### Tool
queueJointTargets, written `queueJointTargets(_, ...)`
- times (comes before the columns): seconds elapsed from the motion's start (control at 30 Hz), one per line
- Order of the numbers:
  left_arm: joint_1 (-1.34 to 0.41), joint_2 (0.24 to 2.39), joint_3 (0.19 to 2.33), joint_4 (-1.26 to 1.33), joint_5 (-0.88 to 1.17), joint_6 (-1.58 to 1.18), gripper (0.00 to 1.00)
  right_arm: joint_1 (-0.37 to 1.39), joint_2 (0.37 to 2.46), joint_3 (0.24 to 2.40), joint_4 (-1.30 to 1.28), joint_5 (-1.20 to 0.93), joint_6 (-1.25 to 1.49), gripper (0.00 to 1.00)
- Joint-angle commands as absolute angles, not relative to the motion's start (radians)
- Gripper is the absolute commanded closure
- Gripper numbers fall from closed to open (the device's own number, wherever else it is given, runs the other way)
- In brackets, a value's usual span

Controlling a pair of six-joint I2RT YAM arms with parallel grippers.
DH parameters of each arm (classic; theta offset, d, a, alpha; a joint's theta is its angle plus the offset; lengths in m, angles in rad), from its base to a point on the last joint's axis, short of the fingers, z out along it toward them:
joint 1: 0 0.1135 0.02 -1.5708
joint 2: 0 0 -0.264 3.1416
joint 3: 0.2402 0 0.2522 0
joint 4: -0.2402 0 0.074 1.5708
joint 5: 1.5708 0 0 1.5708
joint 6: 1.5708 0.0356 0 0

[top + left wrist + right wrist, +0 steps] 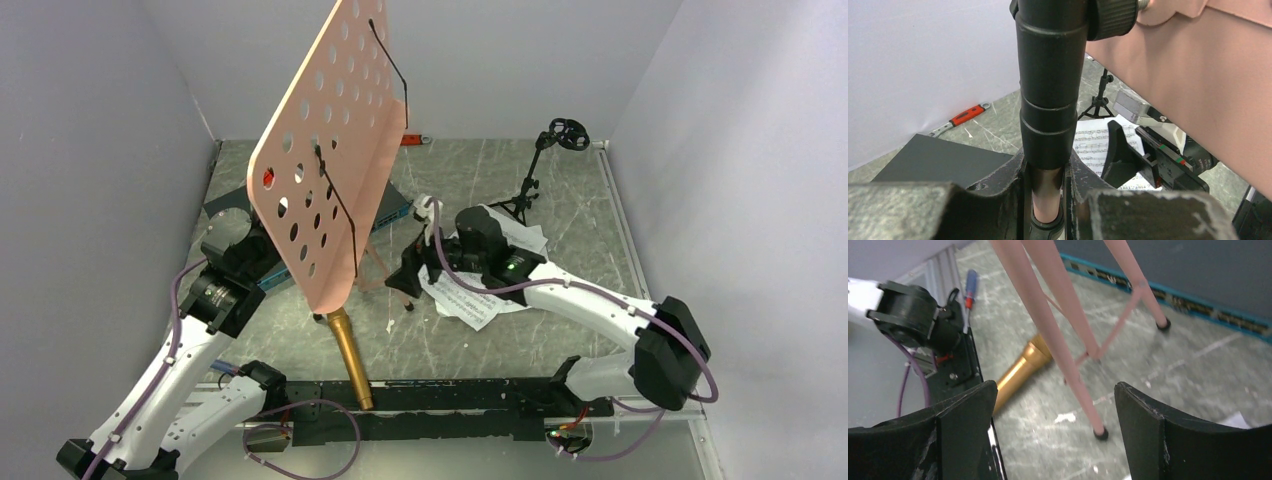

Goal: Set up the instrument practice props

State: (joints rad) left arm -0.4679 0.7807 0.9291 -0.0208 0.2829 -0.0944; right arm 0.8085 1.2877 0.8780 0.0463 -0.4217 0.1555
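Microphone (351, 357) head behind music stand (365, 165)

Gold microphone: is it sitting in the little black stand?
No, the gold microphone lies flat on the table, while the small black mic stand stands empty at the back.

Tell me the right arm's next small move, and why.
Probably close the right claw on the pink leg that stands between its open fingers, to steady or spread the tripod. The left claw clamps the black pole above, so the stand is held.
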Motion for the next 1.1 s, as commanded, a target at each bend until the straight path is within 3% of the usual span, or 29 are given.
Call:
queueJointTargets(0.0, -0.469, 0.739, 0.948, 0.162, 0.327, -0.187, 0.97, 0.848, 1.356, 0.981, 0.225, -0.467, 0.145, 0.09)
queueJointTargets(0.2, -0.469, 0.744, 0.948, 0.170, 0.335, -0.202, 0.97, 0.864, 1.467, 1.057, 0.246, -0.408, 0.151, 0.18)
queueJointTargets(0.3, -0.469, 0.748, 0.951, 0.175, 0.340, -0.206, 0.97, 0.871, 1.496, 1.080, 0.242, -0.413, 0.138, 0.30)
queueJointTargets(0.4, -0.469, 0.755, 0.951, 0.189, 0.344, -0.209, 0.97, 0.876, 1.508, 1.088, 0.229, -0.416, 0.120, 0.50)
queueJointTargets(0.57, -0.469, 0.764, 0.944, 0.229, 0.350, -0.210, 0.97, 0.883, 1.487, 1.058, 0.216, -0.350, 0.097, 1.00)
queueJointTargets(1.07, -0.469, 0.869, 1.050, 0.366, 0.412, -0.221, 0.97, 0.890, 1.424, 0.958, 0.146, 0.108, 0.135, 1.00)
